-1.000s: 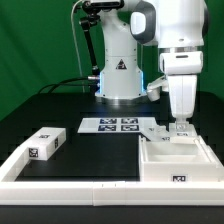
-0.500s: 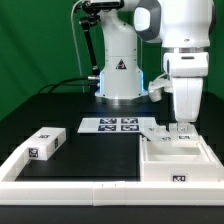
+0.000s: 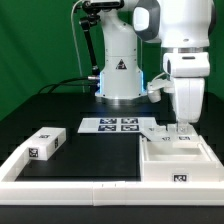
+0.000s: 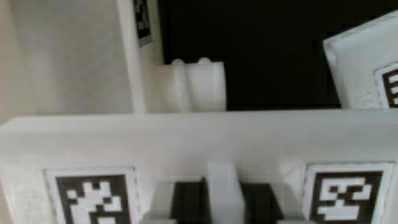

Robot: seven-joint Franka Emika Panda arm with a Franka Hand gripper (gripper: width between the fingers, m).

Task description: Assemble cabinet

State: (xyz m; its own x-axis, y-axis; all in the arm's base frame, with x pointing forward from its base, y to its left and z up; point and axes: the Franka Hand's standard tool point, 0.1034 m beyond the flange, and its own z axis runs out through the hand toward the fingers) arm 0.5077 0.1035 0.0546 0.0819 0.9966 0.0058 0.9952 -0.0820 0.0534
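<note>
The gripper [image 3: 180, 130] hangs at the far edge of the cabinet box [image 3: 160, 172], at the exterior view's near right; its grip cannot be told. A cabinet block [image 3: 45, 143] lies well apart, left

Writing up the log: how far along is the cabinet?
Early, by the look of it. Done: nothing is visibly joined; the box sits open at the exterior view's right. In hand: the pincer is low at the box's far edge, beside a tagged panel; whether it grips anything is unclear. Left: the block lies apart at the exterior view's left, untouched.
</note>
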